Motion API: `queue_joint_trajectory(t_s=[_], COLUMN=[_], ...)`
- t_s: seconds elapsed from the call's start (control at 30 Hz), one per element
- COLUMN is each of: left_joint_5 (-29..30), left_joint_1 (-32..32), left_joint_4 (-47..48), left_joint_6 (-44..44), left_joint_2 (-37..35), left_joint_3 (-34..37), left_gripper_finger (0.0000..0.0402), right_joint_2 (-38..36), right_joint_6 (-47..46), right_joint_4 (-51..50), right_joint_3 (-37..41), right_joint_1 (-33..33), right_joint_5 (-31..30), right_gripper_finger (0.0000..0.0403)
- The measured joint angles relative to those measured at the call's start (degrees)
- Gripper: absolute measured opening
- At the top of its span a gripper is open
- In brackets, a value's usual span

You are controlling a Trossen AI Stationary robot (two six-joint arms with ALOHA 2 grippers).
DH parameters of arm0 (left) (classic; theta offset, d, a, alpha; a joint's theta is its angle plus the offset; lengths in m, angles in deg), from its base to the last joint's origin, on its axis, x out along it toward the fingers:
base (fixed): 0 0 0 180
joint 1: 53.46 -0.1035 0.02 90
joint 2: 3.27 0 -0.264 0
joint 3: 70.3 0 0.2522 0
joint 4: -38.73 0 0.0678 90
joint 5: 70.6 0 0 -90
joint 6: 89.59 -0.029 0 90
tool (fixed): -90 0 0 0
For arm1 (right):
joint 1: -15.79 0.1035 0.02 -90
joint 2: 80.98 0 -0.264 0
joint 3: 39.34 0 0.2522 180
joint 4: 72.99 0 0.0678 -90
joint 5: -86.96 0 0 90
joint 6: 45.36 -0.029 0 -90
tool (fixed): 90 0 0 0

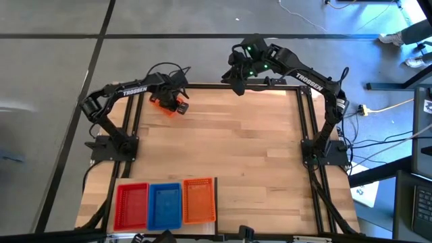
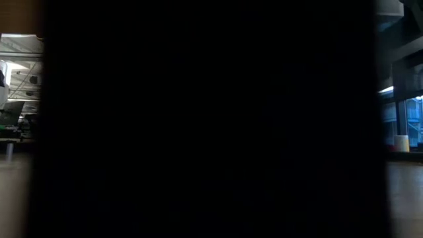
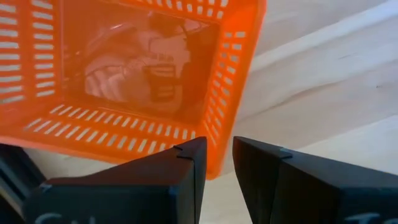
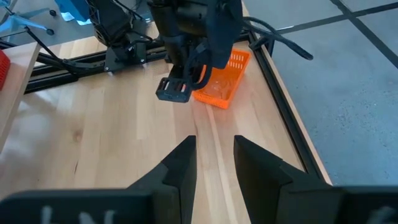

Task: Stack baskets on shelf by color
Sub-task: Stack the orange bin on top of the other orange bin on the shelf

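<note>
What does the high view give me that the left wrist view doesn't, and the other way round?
Only the high view shows the red basket, blue basket and an orange one side by side on the shelf, plus the right gripper at the far table edge. Only the left wrist view shows the left gripper straddling the loose orange basket's wall. Both show that basket and the wooden table.

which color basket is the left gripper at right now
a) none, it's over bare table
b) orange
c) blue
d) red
b: the left gripper has its fingers straddling the wall of the orange basket at the table's far left corner, away from the shelf.
</note>
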Motion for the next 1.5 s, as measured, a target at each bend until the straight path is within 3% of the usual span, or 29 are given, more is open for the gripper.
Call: queue_joint_trajectory(t_s=[0.67, 0.87, 1.0, 1.33, 1.5], left_joint_5=[0.3, 0.4, 0.5, 0.2, 0.2], left_joint_1=[2.0, 2.0, 2.4, 7.8, 12.2], left_joint_4=[-2.2, -2.1, -1.8, 6.5, 9.7], left_joint_6=[-0.4, -3.0, -3.6, -2.8, -0.1], left_joint_2=[6.9, 6.9, 6.7, -4.0, -11.0], left_joint_3=[0.0, 0.0, 0.0, -0.1, -0.1], left_gripper_finger=[0.0069, 0.001, 0.0004, 0.0001, 0.0001], right_joint_2=[0.0, 0.0, 0.0, -1.3, -2.6], right_joint_6=[0.0, 0.1, 1.4, 4.5, 8.1], right_joint_4=[0.0, 0.0, 0.0, -1.4, -4.1], right_joint_3=[0.0, 0.0, 0.0, 0.0, 0.0], right_joint_1=[0.0, 0.0, 0.0, -0.2, -0.2], right_joint_5=[0.0, 0.0, 0.0, 0.3, 5.2], right_gripper_finger=[0.0106, 0.0106, 0.0106, 0.0106, 0.0106])
